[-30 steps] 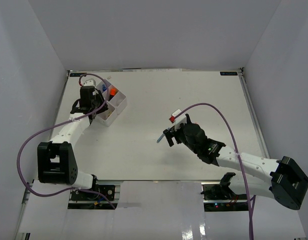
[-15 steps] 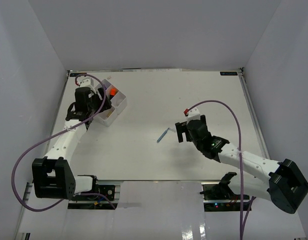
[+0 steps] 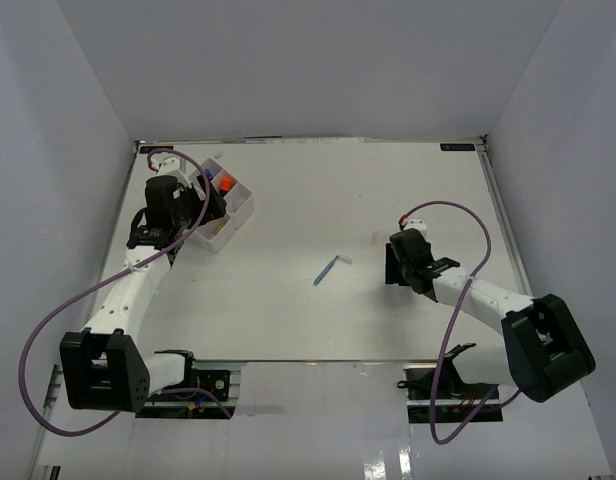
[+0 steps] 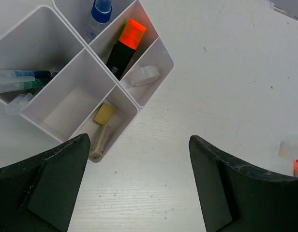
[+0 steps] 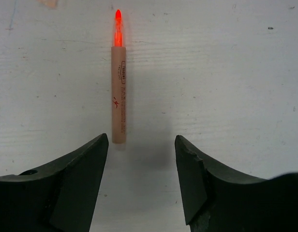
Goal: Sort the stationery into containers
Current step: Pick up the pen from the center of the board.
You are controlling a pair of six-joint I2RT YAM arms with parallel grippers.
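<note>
The white six-compartment tray (image 4: 76, 50) (image 3: 233, 212) stands at the far left. It holds a blue-capped bottle (image 4: 101, 9), an orange highlighter (image 4: 126, 44), a clear tape ring (image 4: 141, 76), erasers (image 4: 104, 114) and blue pens (image 4: 21, 79). My left gripper (image 4: 139, 140) (image 3: 178, 228) hangs open and empty over bare table beside the tray's near corner. A pink pen (image 5: 118, 82) with a red tip lies on the table just ahead of my right gripper (image 5: 140, 140) (image 3: 390, 262), which is open with nothing between its fingers. One blue pen (image 3: 326, 270) lies mid-table.
A small pale scrap (image 4: 283, 149) lies near the pink pen's red tip (image 4: 296, 166) in the left wrist view. White walls enclose the table on three sides. Purple cables loop over both arms.
The left gripper has opened wide and drawn back from the tray. The right arm has swung right, away from the blue pen, and its jaws have narrowed somewhat.
</note>
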